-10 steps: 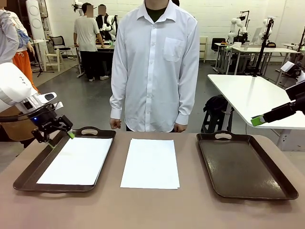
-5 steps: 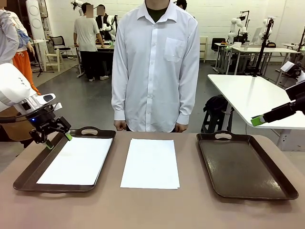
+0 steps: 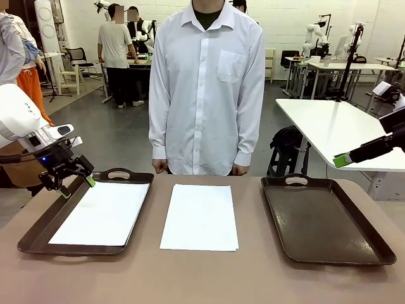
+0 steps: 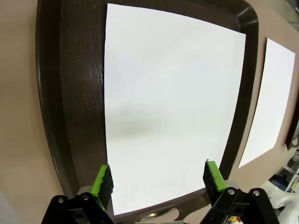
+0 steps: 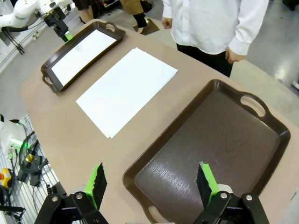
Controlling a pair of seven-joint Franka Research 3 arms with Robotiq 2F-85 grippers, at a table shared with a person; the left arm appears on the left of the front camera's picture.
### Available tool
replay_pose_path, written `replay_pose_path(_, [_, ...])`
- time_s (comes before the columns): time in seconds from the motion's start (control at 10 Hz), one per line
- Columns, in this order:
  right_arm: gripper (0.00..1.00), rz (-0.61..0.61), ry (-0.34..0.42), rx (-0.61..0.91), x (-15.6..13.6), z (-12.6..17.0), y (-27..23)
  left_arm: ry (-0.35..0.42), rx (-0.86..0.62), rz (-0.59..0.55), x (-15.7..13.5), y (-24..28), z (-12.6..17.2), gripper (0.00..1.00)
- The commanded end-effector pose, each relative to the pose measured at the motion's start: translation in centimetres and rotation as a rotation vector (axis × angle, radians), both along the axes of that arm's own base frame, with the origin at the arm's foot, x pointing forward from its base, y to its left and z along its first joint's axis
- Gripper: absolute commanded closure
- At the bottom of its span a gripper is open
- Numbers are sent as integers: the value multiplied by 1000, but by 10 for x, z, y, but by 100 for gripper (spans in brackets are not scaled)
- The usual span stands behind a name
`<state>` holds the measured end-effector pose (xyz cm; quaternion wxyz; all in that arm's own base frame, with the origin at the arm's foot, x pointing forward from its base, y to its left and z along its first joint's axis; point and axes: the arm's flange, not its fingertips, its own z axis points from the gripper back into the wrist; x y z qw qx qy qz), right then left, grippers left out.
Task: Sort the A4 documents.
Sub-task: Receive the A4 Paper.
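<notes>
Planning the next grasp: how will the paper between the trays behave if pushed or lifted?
The A4 sheets look thin and flat: probably floppy and very light. Flush on the smooth table, they would likely slide when pushed and be hard to pinch.

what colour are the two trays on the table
Dark brown trays, clearest in the right wrist view.

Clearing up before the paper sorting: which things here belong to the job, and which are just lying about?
Job: left tray, holding a sheet; middle sheets between the trays; right tray, empty; left tool and right tool, open.
Lying about: white side table; black bag beside it.
</notes>
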<state>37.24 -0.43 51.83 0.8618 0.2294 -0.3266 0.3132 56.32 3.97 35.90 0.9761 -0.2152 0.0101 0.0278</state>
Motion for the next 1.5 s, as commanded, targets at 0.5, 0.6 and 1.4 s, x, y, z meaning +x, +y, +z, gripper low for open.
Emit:
replay_pose_path(0.5, [0, 12, -2, 20, 2, -2, 0, -342, 90, -319, -35, -55, 125, 0])
replay_pose_path(0.6, [0, 12, -2, 20, 2, -2, 0, -411, 24, -372, -54, -45, 143, 0])
replay_pose_path(1.4, [0, 12, -2, 20, 2, -2, 0, -758, -49, -580, -116, -59, 173, 0])
